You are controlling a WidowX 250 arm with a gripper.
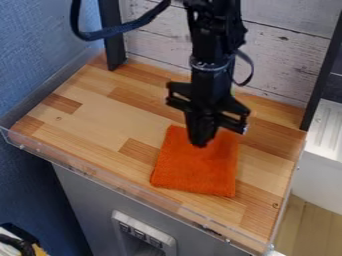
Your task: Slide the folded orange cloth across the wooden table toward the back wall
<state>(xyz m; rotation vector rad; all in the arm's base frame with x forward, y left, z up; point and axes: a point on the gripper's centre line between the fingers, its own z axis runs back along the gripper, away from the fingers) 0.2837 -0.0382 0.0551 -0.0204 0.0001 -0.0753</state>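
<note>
Hand (201,143) at the orange cloth's (200,171) upper part, clenched or released I cannot tell; best pinch a shallow fold without pressing hard into the worktop (100,120)

Orange cloth (202,169): soft, fuzzy-looking, roughly square, lower edge slightly wider than upper. Lying flat on wooden surface (103,117), right of centre in frame, just below mid-height. Lower left corner rounded; upper middle part hidden. Whether folded, unclear.
</note>
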